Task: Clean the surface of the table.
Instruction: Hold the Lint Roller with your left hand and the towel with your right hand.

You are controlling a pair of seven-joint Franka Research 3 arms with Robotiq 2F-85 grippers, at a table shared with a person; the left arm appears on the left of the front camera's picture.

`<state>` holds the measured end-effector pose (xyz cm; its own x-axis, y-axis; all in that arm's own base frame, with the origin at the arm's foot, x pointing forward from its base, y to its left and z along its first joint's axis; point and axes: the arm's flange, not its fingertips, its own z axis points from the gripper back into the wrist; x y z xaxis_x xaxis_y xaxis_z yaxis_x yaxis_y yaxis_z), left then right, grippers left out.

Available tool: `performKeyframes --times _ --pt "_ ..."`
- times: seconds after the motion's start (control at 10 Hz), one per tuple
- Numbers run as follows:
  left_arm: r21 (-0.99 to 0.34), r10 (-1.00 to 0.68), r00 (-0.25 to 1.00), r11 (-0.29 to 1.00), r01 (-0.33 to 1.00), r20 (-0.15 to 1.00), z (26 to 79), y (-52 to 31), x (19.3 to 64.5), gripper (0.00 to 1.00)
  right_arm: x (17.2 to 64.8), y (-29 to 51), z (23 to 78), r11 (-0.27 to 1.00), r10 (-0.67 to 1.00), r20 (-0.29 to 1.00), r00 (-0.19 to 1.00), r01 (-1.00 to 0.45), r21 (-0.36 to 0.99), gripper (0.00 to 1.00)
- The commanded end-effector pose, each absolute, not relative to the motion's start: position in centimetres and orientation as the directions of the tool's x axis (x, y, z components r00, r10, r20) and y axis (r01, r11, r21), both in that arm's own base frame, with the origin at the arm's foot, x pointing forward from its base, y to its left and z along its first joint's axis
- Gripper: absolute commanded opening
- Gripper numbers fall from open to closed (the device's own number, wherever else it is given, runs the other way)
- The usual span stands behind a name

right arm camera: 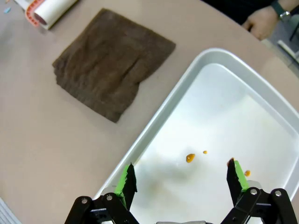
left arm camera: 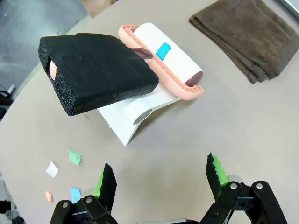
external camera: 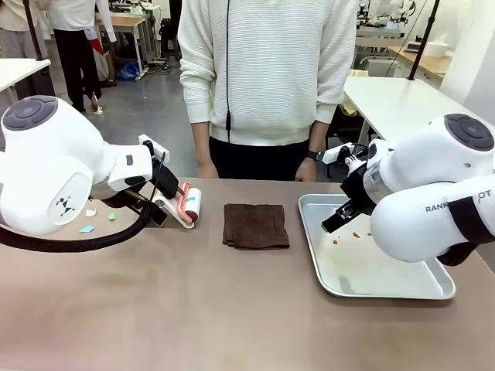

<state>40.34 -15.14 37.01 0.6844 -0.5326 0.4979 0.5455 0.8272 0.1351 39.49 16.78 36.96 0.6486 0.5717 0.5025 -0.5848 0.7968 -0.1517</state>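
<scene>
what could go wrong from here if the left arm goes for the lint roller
1. The open left gripper hangs near the lint roller, whose black foam handle looks bulky; a misaligned close could knock it off its white stand.
2. The paper scraps are small and lie near the edge of the table; a sweep may push them off.
3. The right gripper is open over the tray, near orange spots that could smear it.

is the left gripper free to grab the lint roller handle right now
Probably yes: the left gripper is open, just short of the lint roller, whose black foam handle sticks up toward it. Only bare table lies between them.
</scene>
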Motion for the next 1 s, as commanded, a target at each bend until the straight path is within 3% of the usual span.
performKeyframes --times 0.0,0.1,0.2,0.3,0.6,0.9 --pt "0.135 -0.533 0.684 0.827 0.545 0.498 37.0 -15.1 40.3 1.00 39.5 16.5 37.2 0.803 0.550 0.461 0.696 -0.593 -0.063 1.00" --pt "0.041 -0.526 0.750 0.828 0.559 0.401 37.4 -14.8 40.0 1.00 39.5 15.7 37.8 0.837 0.486 0.343 0.804 -0.541 0.081 1.00" --pt "-0.024 -0.491 0.834 0.858 0.513 0.251 38.0 -14.3 39.8 1.00 39.0 14.9 38.9 0.867 0.421 0.294 0.858 -0.476 0.147 1.00" --pt "-0.084 -0.428 0.880 0.888 0.452 0.208 39.1 -13.5 39.1 1.00 37.4 13.8 40.7 0.853 0.413 0.292 0.863 -0.479 0.209 1.00" --pt "-0.371 -0.328 0.890 0.820 0.435 0.318 42.7 -9.8 36.6 1.00 33.8 8.6 43.6 0.802 0.319 0.278 0.906 -0.414 0.430 1.00" --pt "-0.584 -0.238 0.839 0.625 0.518 0.489 46.4 -2.0 33.1 1.00 29.4 0.0 44.3 0.728 0.109 0.332 0.937 -0.303 0.615 1.00"
